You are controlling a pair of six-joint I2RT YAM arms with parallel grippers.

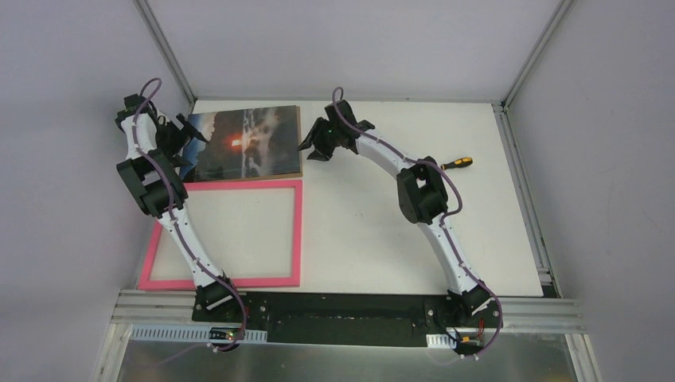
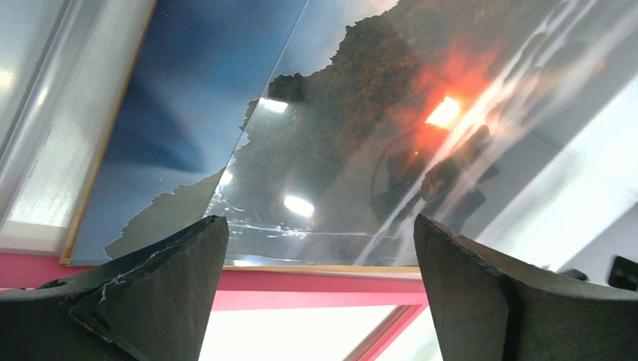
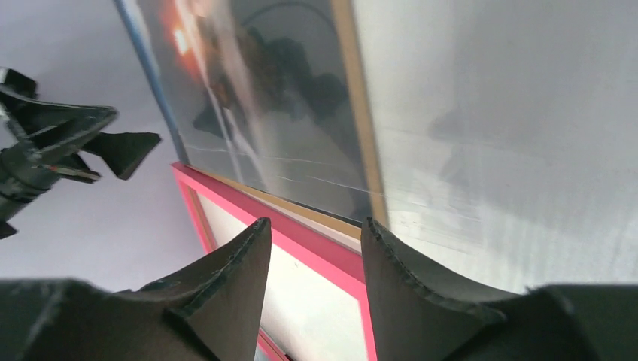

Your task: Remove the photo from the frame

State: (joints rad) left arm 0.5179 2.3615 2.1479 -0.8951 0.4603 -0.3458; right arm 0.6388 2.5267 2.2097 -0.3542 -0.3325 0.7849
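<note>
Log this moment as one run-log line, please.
photo: out, lying just beyond frame | left tool: open, at photo's left edge | right tool: part open, at its right edge

The photo [image 1: 245, 143] shows dark rock with an orange glow; the frame [image 1: 297, 231] is bright pink.

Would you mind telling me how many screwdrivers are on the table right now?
1. The screwdriver lies on the table, just right of the right arm; the arms could hide others.
</note>
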